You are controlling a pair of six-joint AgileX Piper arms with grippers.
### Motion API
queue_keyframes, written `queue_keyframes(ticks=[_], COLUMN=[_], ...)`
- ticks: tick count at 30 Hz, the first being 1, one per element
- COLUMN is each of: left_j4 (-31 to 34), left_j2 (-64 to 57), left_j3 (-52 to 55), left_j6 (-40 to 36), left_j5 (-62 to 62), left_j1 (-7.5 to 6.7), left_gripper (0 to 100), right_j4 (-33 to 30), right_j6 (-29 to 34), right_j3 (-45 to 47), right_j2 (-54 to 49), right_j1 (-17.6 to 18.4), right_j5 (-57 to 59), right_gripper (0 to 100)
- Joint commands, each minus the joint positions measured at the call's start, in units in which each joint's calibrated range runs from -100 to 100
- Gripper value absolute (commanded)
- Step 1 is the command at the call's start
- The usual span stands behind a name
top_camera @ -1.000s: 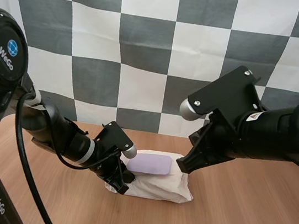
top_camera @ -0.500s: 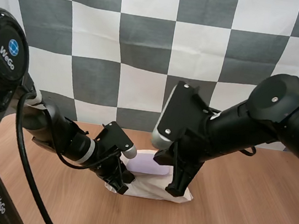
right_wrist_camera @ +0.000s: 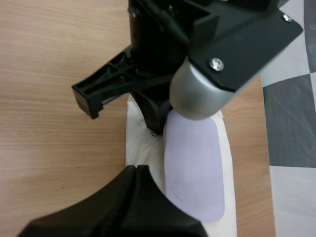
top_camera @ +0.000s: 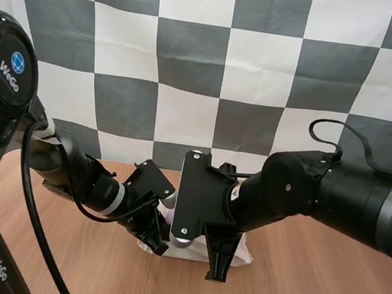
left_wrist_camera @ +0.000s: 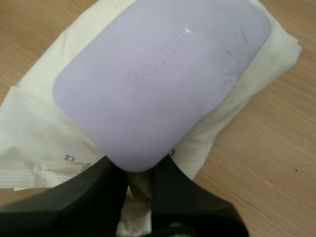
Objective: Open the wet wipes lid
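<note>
"Right wrist view: where does the smooth lilac plastic lid (right_wrist_camera: 195,168) lie from my right end effector (right_wrist_camera: 136,172)?"

"Just beside it. Your right end effector is closed on nothing, a single dark wedge over the cream crinkled-film pack of wet wipes (right_wrist_camera: 140,148), alongside the lid's long edge. The lid's long axis runs straight away from your left end effector (right_wrist_camera: 155,129), which pinches the pack's end right at the lid's rounded end."

"Which arm is nearer?"

"Both are close, but the right one is free, so I judge it the one to lift. The pack lies flat on the pale wooden counter (right_wrist_camera: 49,74). The lid looks rigid and slick and the wrapper soft. You cannot tell which edge hinges."
</note>
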Motion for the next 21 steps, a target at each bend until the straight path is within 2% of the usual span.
queue_keyframes(ticks=[1,5,6,9,11,12,21], left_j4=[-0.10,-0.10,-0.10,-0.10,-0.10,-0.10,-0.10], left_j2=[0.02,0.02,0.02,0.02,0.02,0.02,0.02], left_j3=[-0.06,-0.06,-0.06,-0.06,-0.06,-0.06,-0.44], left_j6=[0.77,0.77,0.77,0.77,0.77,0.77,0.77], left_j5=[-0.35,-0.53,-0.69,-0.92,-0.92,-0.92,-0.92], left_j1=[0.01,0.01,0.01,0.01,0.01,0.01,0.01], left_gripper=[0,0,0,0,0,0,0], right_j4=[-5.21,-6.17,-6.17,-6.17,-6.17,-6.17,-5.83], right_j6=[4.68,4.68,4.79,5.78,5.78,5.78,5.78], right_j3=[1.27,2.21,2.33,2.32,2.32,2.32,2.32], right_j2=[0.04,1.49,2.18,4.58,5.75,6.16,9.60], right_j1=[0.06,0.06,0.06,0.06,0.06,0.06,0.06], right_j5=[-8.27,-11.92,-12.33,-13.99,-14.35,-14.69,-19.32], right_gripper=[0,0,7,45,59,61,62])
